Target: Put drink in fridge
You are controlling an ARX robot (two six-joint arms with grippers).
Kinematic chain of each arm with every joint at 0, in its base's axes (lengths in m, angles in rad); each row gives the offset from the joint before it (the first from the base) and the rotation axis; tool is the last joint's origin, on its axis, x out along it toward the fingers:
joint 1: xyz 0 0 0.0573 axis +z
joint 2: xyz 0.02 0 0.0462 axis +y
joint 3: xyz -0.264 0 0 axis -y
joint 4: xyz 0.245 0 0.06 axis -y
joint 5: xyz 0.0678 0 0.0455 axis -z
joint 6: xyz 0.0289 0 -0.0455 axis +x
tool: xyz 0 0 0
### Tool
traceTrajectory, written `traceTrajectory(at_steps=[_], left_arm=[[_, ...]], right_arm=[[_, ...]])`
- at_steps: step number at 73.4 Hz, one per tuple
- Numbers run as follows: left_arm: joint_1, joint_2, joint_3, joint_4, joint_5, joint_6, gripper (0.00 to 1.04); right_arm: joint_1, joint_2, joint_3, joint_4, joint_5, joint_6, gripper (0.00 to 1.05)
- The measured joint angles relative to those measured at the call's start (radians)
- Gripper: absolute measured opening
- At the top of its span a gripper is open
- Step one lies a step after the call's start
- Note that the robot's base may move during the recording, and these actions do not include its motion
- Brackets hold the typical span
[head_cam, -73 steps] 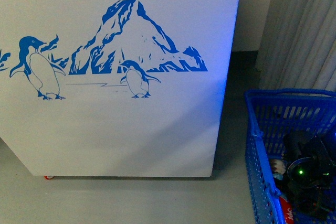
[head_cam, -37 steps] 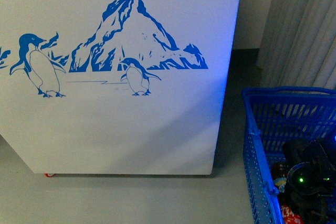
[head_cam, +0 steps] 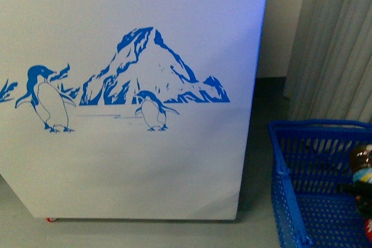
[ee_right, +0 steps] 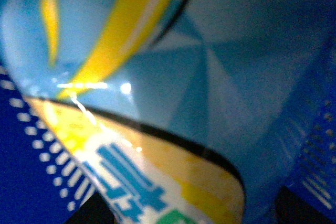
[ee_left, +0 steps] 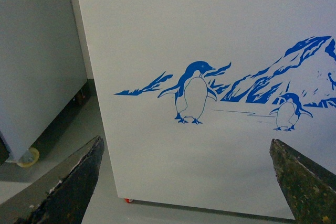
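The fridge (head_cam: 145,161) fills the front view: a white front with blue penguins and a mountain, and a small red wheel at its base. The drink (head_cam: 363,173) shows at the far right edge, over the blue basket, with a blue-and-yellow label. In the right wrist view its label (ee_right: 157,77) fills the frame, very close and blurred. My right gripper is shut on it; only a dark part (head_cam: 354,190) shows, and its fingers are hidden. My left gripper (ee_left: 191,182) is open and empty, facing the fridge front (ee_left: 210,35). The fridge's top and lids are out of view.
A blue plastic shopping basket (head_cam: 290,143) stands on the floor right of the fridge. A pale curtain (head_cam: 337,39) hangs behind it. In the left wrist view a plain grey-white cabinet (ee_left: 37,66) on castors stands beside the fridge, with grey floor between them.
The front view has shifted: the penguin picture sits lower and a label plate shows at the fridge's top. The dark right gripper has left the basket's inside; the drink now shows above it.
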Motion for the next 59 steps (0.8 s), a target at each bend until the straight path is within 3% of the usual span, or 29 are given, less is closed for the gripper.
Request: traceTrajectory(at_steps=[21, 37, 46, 59], left_arm=[[0.000, 0.000, 0.000, 0.000, 0.000, 0.000, 0.97], [0.000, 0.000, 0.000, 0.000, 0.000, 0.000, 0.97], [0.000, 0.000, 0.000, 0.000, 0.000, 0.000, 0.97], [0.000, 0.000, 0.000, 0.000, 0.000, 0.000, 0.97]], right_arm=[[0.040, -0.602, -0.166, 0.033, -0.043, -0.134, 0.41], [0.103, -1.049, -0.224, -0.057, -0.032, -0.211, 0.41], [0.134, -1.230, -0.238, -0.132, -0.004, -0.216, 0.41], [0.201, -1.435, -0.264, -0.158, 0.114, -0.239, 0.41]])
